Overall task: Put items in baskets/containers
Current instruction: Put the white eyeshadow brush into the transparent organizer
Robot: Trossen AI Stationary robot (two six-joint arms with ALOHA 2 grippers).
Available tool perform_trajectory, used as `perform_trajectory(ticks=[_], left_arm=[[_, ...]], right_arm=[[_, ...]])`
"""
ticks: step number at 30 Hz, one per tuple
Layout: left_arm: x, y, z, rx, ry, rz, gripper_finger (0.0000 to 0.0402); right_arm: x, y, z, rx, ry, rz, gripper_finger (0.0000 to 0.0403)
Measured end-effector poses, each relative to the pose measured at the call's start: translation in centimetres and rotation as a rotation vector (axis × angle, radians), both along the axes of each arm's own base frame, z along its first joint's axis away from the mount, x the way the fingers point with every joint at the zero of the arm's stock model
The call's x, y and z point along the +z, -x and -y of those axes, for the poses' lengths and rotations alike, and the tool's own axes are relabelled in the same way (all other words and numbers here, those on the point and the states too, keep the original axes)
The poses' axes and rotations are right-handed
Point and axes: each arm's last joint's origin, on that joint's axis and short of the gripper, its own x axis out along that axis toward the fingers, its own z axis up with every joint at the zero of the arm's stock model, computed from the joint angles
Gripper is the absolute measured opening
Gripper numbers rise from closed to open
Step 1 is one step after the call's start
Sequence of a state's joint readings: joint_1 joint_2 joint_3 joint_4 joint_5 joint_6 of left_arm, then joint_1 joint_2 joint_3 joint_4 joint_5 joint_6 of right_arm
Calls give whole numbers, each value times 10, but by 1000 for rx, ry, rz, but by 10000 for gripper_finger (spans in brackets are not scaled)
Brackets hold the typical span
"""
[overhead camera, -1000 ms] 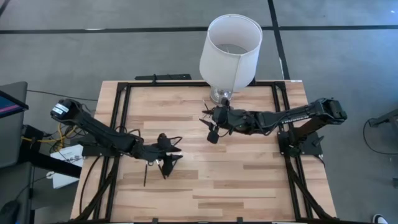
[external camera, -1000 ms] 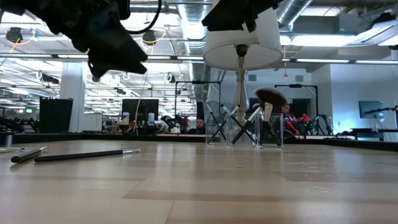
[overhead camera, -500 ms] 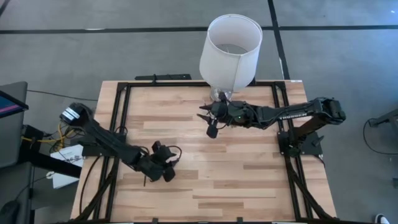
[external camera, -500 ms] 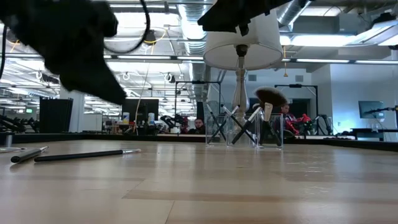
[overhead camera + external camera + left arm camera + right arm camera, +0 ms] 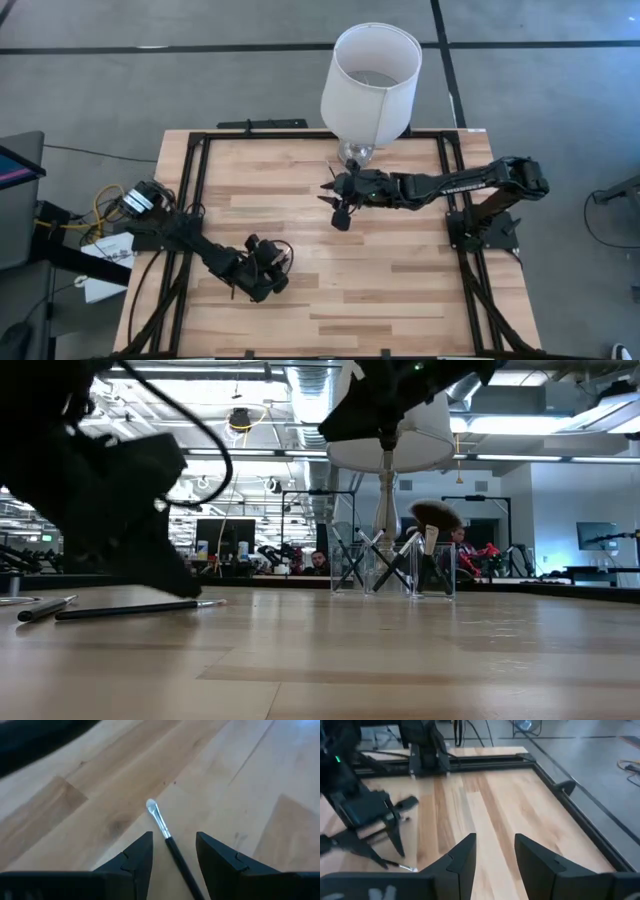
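wood-plank table (image 5: 380, 270) w/ black frame, open workshop room behind. left gripper (image 5: 172, 851) low at table's left-front, fingers apart, straddling a brush (image 5: 165, 832) lying flat. right gripper (image 5: 492, 852) open, empty, raised near clear tray (image 5: 392, 570) holding other brushes beside lamp (image 5: 371, 75).

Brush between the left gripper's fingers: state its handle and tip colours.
Brush: black handle, silvery ferrule, pale tip; clearest in the left wrist view.

Two arms are working over one worktop (image 5: 400, 270), neither carrying anything. Three brushes are lying flat on the wood (image 5: 140, 609) (image 5: 45, 607). One clear tray (image 5: 392, 570) is holding several more brushes, too crossed to count. One lampshade (image 5: 372, 82) is standing behind.
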State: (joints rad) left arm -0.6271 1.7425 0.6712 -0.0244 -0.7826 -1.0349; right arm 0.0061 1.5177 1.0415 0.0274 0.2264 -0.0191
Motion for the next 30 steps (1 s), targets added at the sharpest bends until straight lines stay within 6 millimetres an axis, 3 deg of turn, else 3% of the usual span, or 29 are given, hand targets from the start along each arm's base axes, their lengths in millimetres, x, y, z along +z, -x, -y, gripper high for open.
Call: perform_trajectory(ticks=[9, 16, 18, 22, 30], left_arm=[[-26, -2, 0, 35, -99, -20, 139], [-29, -6, -8, 69, -105, -21, 44], [-29, -8, -10, 76, -104, -23, 16], [-29, -9, -12, 85, -110, -14, 14], [-4, -12, -13, 90, -90, 78, 11]], right_arm=[[-16, -10, -5, 29, 1, -31, 127], [-12, -9, -13, 139, -47, -11, 127], [-13, -8, -21, 170, -49, -22, 127], [-25, -10, -40, 292, -35, -90, 143], [-66, -19, -86, 408, -101, -195, 223]])
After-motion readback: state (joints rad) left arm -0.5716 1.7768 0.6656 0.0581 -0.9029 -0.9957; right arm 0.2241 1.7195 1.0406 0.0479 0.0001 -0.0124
